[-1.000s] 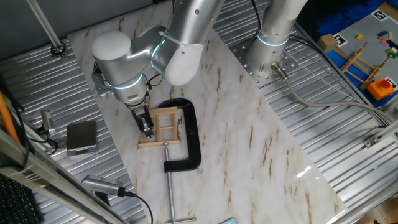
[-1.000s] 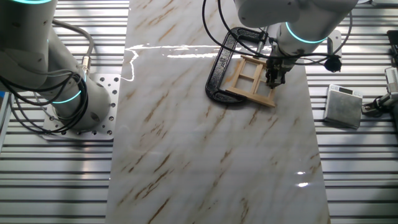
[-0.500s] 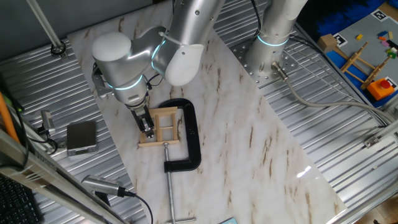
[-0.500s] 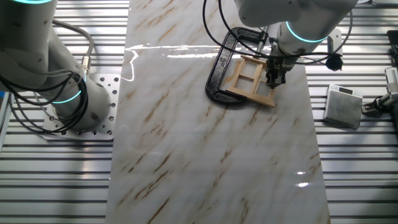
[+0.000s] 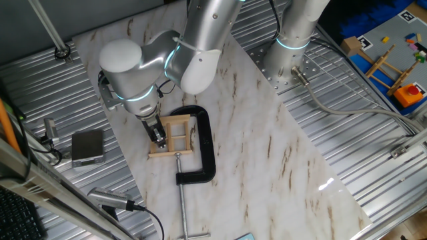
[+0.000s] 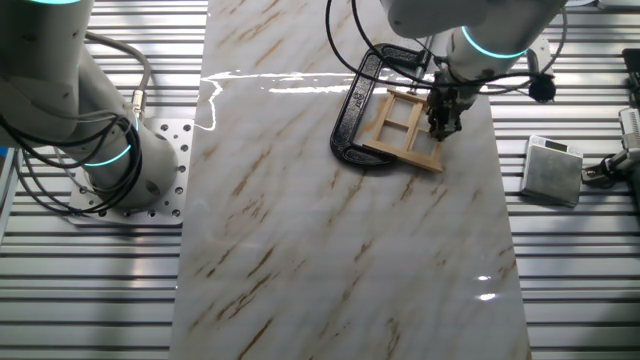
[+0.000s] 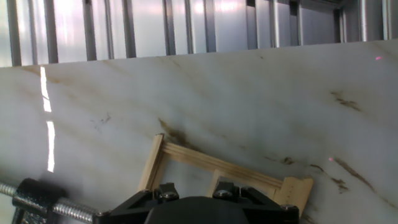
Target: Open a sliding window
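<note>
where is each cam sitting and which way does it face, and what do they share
One fixed view: high up, looking down at the marble table; shows the arm's elbow and the gripper on the sliding window inside the black C-clamp.
The other fixed view: high on the opposite side, looking down; arm base at left, gripper at the window.
Hand view: on the hand, looking along the fingers at the window frame and the clamp screw.
All three share window and clamp.

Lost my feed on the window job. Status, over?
Gripper down at the sliding window, jaw state unclear. Window flat on the marble, held inside the black C-clamp. Nothing else in the way.
</note>
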